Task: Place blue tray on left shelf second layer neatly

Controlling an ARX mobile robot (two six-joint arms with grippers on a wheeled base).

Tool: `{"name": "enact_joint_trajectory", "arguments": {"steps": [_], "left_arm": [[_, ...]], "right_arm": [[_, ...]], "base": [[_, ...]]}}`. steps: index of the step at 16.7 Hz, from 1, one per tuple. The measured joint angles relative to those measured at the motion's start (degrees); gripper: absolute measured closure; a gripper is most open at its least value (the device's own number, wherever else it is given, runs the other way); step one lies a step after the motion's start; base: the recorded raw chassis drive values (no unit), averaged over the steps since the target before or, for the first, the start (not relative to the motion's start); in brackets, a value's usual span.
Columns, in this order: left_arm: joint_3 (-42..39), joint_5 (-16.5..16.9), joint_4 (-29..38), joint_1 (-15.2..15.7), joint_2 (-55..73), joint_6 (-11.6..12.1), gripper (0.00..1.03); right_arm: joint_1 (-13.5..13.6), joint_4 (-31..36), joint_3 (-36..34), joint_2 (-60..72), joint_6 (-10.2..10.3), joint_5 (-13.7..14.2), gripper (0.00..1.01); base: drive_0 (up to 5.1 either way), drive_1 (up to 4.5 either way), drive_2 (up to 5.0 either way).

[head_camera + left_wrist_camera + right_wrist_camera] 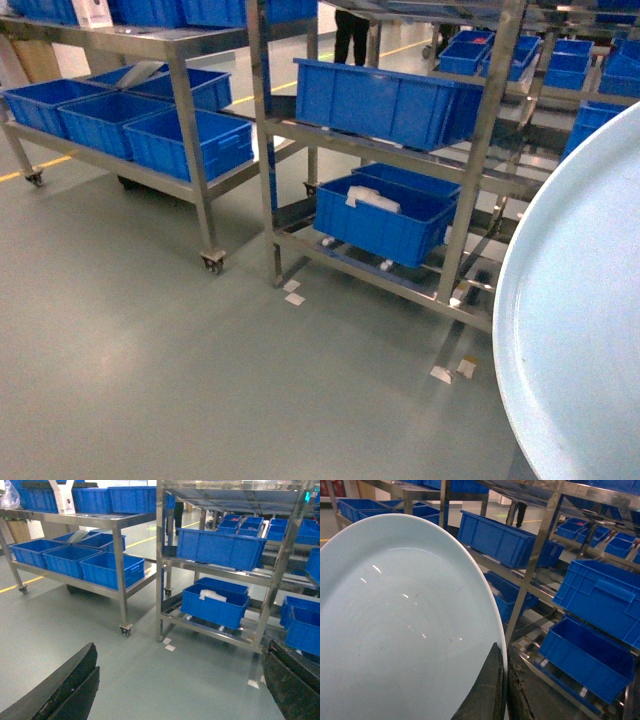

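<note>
Even, slightly soft indoor light throughout, with glare streaks on the blue tray (395, 630).

I see the pale sky-blue round plastic tray (395, 625) as glossy and smooth, catching small highlights. Beside it, my right gripper (502, 690) has matt black, slightly gritty fingers. Beyond the tray, the shiny stainless-steel shelf (265, 140) mirrors its surroundings, the bright blue plastic crates (385, 100) look dull-satin, and the grey floor (150, 360) has a soft sheen.
</note>
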Motion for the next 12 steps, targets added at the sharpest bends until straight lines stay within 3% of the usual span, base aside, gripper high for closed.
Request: {"name": "enact_joint_trajectory", "arguments": {"steps": [10, 12], "left_arm": [[0.00, 0.02, 0.00, 0.00, 0.00, 0.00, 0.05], [0.00, 0.02, 0.22, 0.00, 0.00, 0.02, 0.05]], "right_arm": [[0.00, 0.00, 0.00, 0.00, 0.00, -0.02, 0.99], [0.00, 0.15, 0.00, -0.07, 0.00, -0.02, 0.99]], "base": [[-1.7, -1.73, -1.7], [-1.7, 2.40, -5.9]]}}
